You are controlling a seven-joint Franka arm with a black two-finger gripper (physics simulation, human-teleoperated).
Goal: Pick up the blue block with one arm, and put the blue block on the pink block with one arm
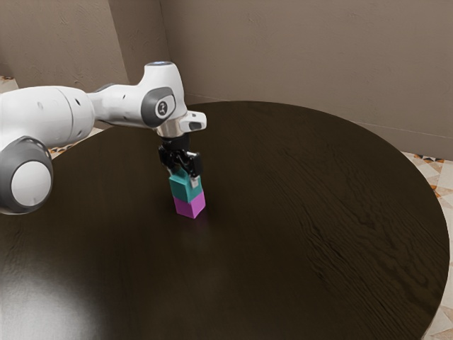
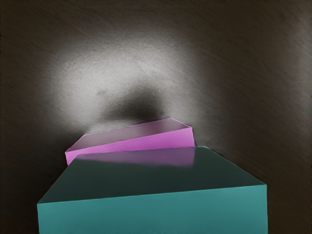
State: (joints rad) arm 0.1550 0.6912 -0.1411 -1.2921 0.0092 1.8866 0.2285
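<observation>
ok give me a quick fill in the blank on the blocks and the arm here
1. The blue block rests ___ the pink block.
2. The gripper reaches the blue block from ___.
3. The dark table is ___ in outline.

Missing words: on; above; round.

pink block (image 2: 131, 139) mostly hidden behind blue block (image 2: 151, 204) (itself cropped by the wrist view)

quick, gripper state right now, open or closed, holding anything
Gripper: closed on the blue block, which sits on top of the pink block.
</observation>
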